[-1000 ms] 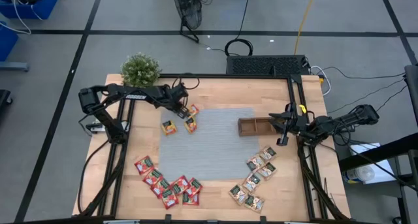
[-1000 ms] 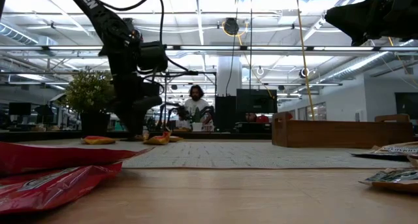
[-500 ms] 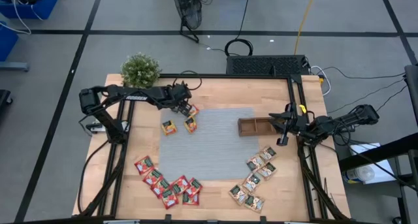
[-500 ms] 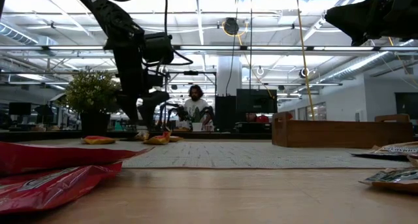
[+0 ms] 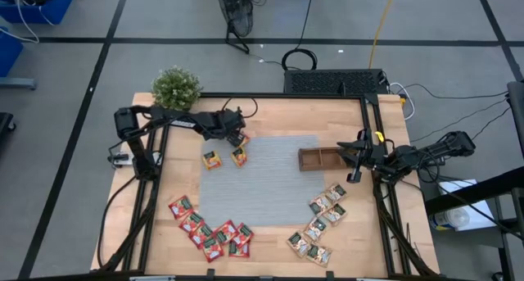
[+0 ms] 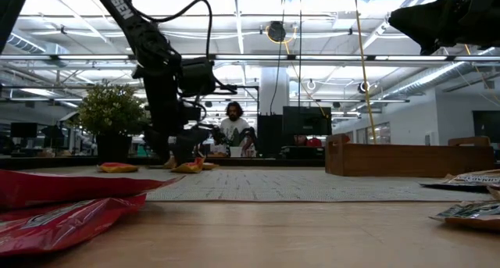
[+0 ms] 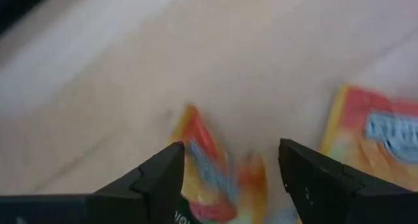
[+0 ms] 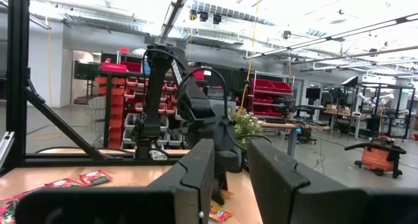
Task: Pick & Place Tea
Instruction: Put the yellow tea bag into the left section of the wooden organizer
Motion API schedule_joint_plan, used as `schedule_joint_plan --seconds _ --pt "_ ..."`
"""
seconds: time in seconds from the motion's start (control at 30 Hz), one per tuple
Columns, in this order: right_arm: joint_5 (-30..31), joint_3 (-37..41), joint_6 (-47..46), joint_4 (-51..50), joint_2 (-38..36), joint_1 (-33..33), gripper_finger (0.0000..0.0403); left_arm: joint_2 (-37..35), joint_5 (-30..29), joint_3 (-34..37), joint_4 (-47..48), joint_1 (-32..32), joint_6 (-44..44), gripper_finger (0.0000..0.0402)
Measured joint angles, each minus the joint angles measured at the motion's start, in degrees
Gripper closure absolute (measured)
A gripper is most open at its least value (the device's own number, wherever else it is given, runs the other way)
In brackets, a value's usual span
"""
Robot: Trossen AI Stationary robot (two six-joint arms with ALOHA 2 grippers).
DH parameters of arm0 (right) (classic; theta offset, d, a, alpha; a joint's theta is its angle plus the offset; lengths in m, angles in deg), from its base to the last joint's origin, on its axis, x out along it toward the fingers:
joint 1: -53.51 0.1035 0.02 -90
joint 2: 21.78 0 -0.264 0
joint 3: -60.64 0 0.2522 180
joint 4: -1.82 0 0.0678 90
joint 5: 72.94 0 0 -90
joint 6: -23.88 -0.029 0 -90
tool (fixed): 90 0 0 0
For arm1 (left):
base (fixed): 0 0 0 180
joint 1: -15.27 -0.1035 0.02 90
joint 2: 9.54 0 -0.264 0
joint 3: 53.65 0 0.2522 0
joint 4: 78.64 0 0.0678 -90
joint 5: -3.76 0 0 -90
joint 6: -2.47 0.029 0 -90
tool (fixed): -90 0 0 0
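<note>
Three orange-yellow tea sachets lie at the far left corner of the grey mat (image 5: 262, 179): one (image 5: 212, 159), a second (image 5: 239, 156) and a third (image 5: 243, 139) on the wood by the mat's far edge. My left gripper (image 5: 237, 136) slants down over that third sachet (image 7: 209, 170), open, one finger on each side of it; touch cannot be told. Red tea sachets (image 5: 209, 232) lie near left, pale-and-green ones (image 5: 319, 224) near right. My right gripper (image 5: 357, 156) waits raised by the wooden tray (image 5: 321, 158), fingers a narrow gap apart (image 8: 230, 178), holding nothing.
A potted plant (image 5: 176, 87) stands at the table's far left corner, close behind my left arm. A black frame rail (image 5: 286, 97) runs along the far edge. A person (image 6: 234, 131) sits in the room beyond the table. The mat's middle lies bare.
My left gripper has sunk toward the orange-yellow sachet at the mat's far left corner and tipped further downward. Its fingers have spread apart. The sachets lie where they were.
</note>
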Motion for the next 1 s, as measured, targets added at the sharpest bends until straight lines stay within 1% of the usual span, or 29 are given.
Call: schedule_joint_plan --seconds 0.13,0.27,0.37,0.53,0.63,0.77,0.9,0.97,1.0 --pt "0.0 -0.01 0.01 -0.01 0.02 0.0 0.0321 -0.09 -0.3 0.05 0.37 -0.16 -0.05 0.0153" --pt "0.0 0.01 0.0 -0.03 0.0 0.0 0.0321 -1.27 -0.46 0.29 1.94 -0.23 0.3 0.0174" --pt "0.0 0.0 0.0 -0.01 0.0 0.0 0.032 -1.82 -0.21 0.33 3.77 -0.23 0.76 0.0205" --pt "0.0 -0.01 0.01 -0.01 0.0 0.0 0.032 -1.93 1.8 0.27 6.45 -0.23 -0.46 0.0264" --pt "0.0 -0.01 0.01 -0.01 0.0 0.0 0.032 -1.94 2.55 0.27 6.49 -0.15 -0.99 0.0297" --pt "0.0 -0.01 0.0 -0.01 0.0 0.0 0.032 -1.87 3.63 -0.49 7.71 0.15 0.56 0.0339" --pt "0.0 -0.01 0.0 -0.01 0.0 0.0 0.0321 -1.74 4.3 -3.37 12.79 1.41 4.66 0.0384" --pt "0.0 0.0 0.0 -0.01 0.0 0.0 0.032 -1.7 3.83 -5.89 16.88 2.52 6.48 0.039" --pt "0.0 -0.01 0.0 -0.01 0.0 0.0 0.032 -1.7 2.69 -7.31 18.83 3.3 7.64 0.0389"
